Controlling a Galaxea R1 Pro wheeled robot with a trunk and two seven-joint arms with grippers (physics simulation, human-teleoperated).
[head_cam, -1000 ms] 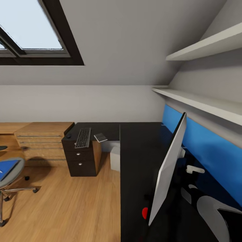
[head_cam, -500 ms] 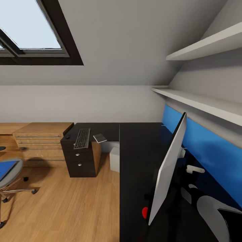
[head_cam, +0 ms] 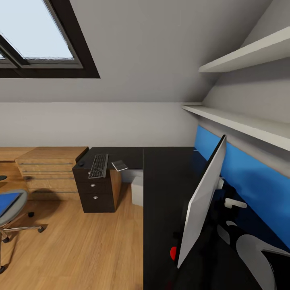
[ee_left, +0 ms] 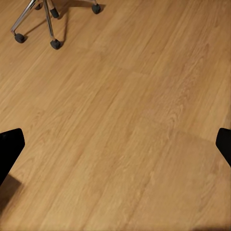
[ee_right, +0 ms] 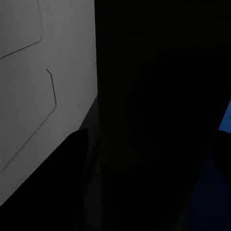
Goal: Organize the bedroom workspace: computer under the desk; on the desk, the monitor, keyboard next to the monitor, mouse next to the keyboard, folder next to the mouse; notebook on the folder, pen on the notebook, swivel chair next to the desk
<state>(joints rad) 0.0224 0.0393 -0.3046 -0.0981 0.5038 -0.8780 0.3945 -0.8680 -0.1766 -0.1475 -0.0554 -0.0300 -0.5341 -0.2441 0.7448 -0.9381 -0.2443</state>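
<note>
The black monitor [head_cam: 201, 201] stands edge-on on the L-shaped black desk [head_cam: 165, 177], its pale back toward the blue panel [head_cam: 245, 177]. On the far wing lie the keyboard [head_cam: 99, 165], the small black mouse [head_cam: 82, 163] and the grey notebook [head_cam: 120, 164]. The light-grey computer [head_cam: 138, 190] sits under the desk. At the left edge, the swivel chair [head_cam: 16, 203] carries the blue folder [head_cam: 6, 202]. My right arm [head_cam: 251, 251] reaches behind the monitor, its fingers hidden in the dark. My left gripper [ee_left: 115, 144] is open over bare wood floor. I cannot make out the pen.
A light-wood drawer chest [head_cam: 50, 169] adjoins the black drawers [head_cam: 94, 193]. Two white shelves [head_cam: 241, 121] run above the blue panel. The chair's castors [ee_left: 36, 29] lie ahead of the left gripper. A small white piece [head_cam: 234, 203] shows behind the monitor.
The monitor's top edge has tipped slightly toward the blue panel. Before that the camera turned a little, sliding the scene left.
</note>
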